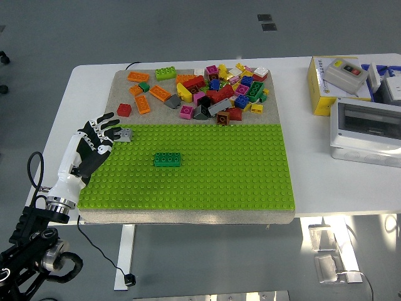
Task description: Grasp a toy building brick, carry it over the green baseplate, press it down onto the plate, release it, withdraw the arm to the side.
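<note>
The green baseplate (219, 169) covers the near half of a tan mat. A dark green brick (167, 159) sits pressed on it left of centre. A small grey brick (126, 133) lies at the plate's far left corner. My left hand (103, 135) reaches in from the left edge, its fingers (113, 128) spread, with the tips right at the grey brick; I see no closed grasp on it. A pile of several coloured bricks (213, 88) lies on the mat's far half. My right arm is out of view.
A yellow box with a grey switch (338, 78) and a white enclosure with a clear lid (366, 128) stand at the table's right. The tan mat (122, 84) holds loose orange bricks and a red one at its far left.
</note>
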### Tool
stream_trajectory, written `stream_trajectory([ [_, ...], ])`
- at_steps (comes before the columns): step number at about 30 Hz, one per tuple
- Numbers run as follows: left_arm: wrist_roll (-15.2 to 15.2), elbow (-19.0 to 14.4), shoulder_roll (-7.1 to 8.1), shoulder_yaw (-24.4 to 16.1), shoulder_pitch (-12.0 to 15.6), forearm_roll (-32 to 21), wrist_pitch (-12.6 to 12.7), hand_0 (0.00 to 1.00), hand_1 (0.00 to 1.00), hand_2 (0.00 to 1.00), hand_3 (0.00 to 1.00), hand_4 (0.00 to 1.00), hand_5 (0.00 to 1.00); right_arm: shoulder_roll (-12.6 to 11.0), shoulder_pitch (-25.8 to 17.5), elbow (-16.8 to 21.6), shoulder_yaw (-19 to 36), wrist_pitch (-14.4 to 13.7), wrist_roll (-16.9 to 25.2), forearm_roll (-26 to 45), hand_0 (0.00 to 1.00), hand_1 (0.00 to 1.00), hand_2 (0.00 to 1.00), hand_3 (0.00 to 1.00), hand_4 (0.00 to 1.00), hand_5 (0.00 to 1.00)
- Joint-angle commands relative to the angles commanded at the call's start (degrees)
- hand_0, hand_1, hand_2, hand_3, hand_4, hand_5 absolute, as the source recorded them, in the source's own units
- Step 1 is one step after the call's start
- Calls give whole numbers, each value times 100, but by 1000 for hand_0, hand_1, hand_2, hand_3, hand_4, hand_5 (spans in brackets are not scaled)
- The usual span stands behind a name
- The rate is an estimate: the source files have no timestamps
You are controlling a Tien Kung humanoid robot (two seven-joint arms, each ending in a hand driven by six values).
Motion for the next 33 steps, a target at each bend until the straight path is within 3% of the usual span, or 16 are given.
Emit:
stream_trajectory([
  [7,15,33,6,-15,-11,70,-14,670,691,723,799,452,328,0,1,0,0,7,-10,-6,635,579,650,766,386,998],
  [10,124,84,26,-171,-60,372,4,670,691,723,799,452,328,1,-1,0,-2,9,-13,0,635,579,650,766,386,998],
  [11,220,116,43,-251,-111,542,14,850,829,781,816,504,319,1,-3,0,-1,9,-14,1,636,579,650,765,386,998],
  [12,312,144,59,-314,-161,689,21,850,829,781,816,504,319,1,-3,0,0,11,-15,-1,636,579,650,765,386,998],
  [16,804,395,191,-426,-583,1528,19,850,829,781,816,504,319,0,8,0,14,19,-21,-29,636,579,650,765,386,998],
  [17,918,469,221,-399,-689,1686,8,955,922,866,838,668,364,-1,13,0,14,20,-22,-30,637,579,650,765,386,998],
  [22,1582,989,321,-19,-1320,2741,-59,955,922,866,838,668,364,-8,39,0,-2,23,-23,-16,637,579,650,765,386,998],
  [23,1710,1109,324,100,-1457,2966,-70,990,956,922,845,695,348,-11,46,0,-11,23,-23,-9,636,579,648,763,385,998],
  [28,2309,1696,272,738,-2126,4019,-256,990,956,922,845,695,348,-30,92,0,-25,28,-22,-11,636,579,648,763,385,998],
  [29,2427,1818,250,888,-2270,4259,-281,998,979,972,838,693,318,-35,101,0,-24,30,-21,-14,637,579,645,762,386,998],
  [33,2656,2261,136,1425,-2769,5003,-303,998,979,972,838,693,318,-52,128,0,-20,37,-12,-15,637,579,645,762,386,998],
])
